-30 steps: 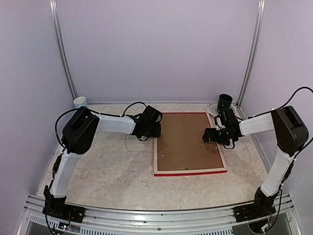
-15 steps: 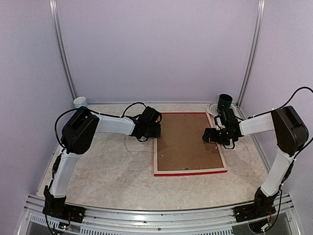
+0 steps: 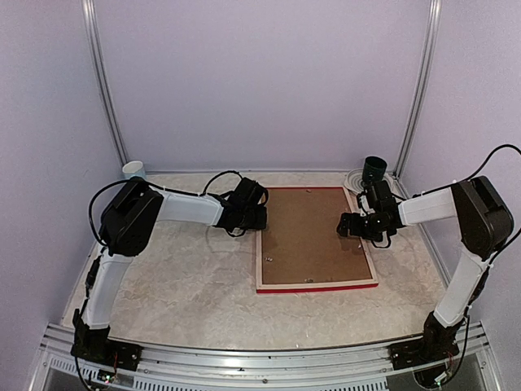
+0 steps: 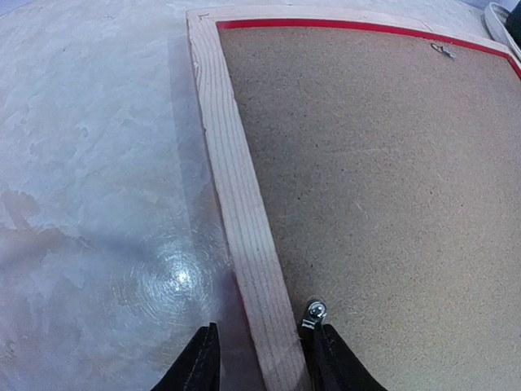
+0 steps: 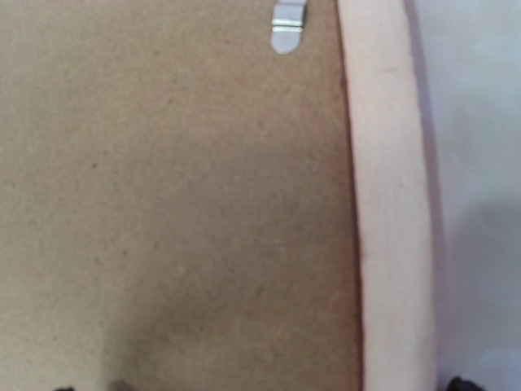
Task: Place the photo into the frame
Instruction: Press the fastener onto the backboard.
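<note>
Large red-edged, pale-wood-backed picture frame (image 3: 317,286) is laid face-down mid marbled table (image 3: 187,269), w/ plain brown backing board (image 3: 313,232) seated in it. The glossy cat photo isn't seen in any view. Under the board or elsewhere, can't be told, so insertion can't be confirmed; clip-work is judged to be what's left. L tool (image 4: 264,362) is held part-spread astride the frame's L rail, small silver clip (image 4: 313,314) at its inner finger, a gap seen on the outer side, nothing pinched. R tool (image 3: 346,226) is spread wide over the board by the R rail, empty. Vs. a sec ago: L tool's been narrowed & nudged slightly outward; frame & R tool unchanged.
</note>
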`<action>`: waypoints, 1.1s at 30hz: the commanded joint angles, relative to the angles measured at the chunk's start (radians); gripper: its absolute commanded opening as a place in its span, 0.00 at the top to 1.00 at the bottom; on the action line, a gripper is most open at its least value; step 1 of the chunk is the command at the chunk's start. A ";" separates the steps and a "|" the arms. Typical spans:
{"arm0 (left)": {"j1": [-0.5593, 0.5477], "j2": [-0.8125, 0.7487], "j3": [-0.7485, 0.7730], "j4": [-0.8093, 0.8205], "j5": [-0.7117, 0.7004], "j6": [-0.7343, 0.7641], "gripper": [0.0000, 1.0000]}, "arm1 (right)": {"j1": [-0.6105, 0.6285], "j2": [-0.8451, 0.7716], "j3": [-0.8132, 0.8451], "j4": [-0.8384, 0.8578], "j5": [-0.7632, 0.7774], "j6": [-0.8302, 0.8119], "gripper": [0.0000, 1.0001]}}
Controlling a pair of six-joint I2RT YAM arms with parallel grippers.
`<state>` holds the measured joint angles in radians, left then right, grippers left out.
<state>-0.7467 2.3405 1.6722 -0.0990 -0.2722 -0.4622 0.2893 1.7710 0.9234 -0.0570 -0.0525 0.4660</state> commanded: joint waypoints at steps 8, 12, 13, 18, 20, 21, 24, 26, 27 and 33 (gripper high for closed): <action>0.007 0.030 0.050 -0.086 -0.012 0.012 0.61 | -0.015 -0.010 -0.012 -0.011 -0.018 0.012 0.01; 0.006 0.034 0.054 -0.093 -0.035 0.010 0.67 | -0.015 -0.008 -0.012 -0.011 -0.023 0.012 0.01; 0.006 0.035 0.054 -0.094 -0.038 0.010 0.68 | -0.015 -0.010 -0.012 -0.011 -0.023 0.012 0.01; -0.004 0.043 0.057 -0.106 -0.079 0.008 0.77 | -0.015 -0.016 -0.016 -0.010 -0.020 0.014 0.01; -0.007 0.044 0.057 -0.111 -0.097 0.007 0.79 | -0.015 -0.016 -0.018 -0.008 -0.022 0.015 0.01; -0.010 0.043 0.057 -0.111 -0.103 0.007 0.79 | -0.015 -0.015 -0.018 -0.007 -0.025 0.016 0.01; -0.018 0.045 0.061 -0.118 -0.128 0.011 0.81 | -0.015 -0.013 -0.017 -0.008 -0.025 0.016 0.01; -0.021 0.047 0.063 -0.118 -0.133 0.011 0.83 | -0.015 -0.013 -0.016 -0.008 -0.026 0.015 0.01; -0.022 0.048 0.063 -0.117 -0.137 0.011 0.84 | -0.015 -0.013 -0.017 -0.009 -0.025 0.016 0.01; -0.026 0.038 0.054 -0.103 -0.144 0.004 0.90 | -0.015 -0.010 -0.015 -0.009 -0.028 0.016 0.01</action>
<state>-0.7670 2.3573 1.7199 -0.1726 -0.3820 -0.4702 0.2893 1.7710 0.9230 -0.0547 -0.0605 0.4664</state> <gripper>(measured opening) 0.185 0.993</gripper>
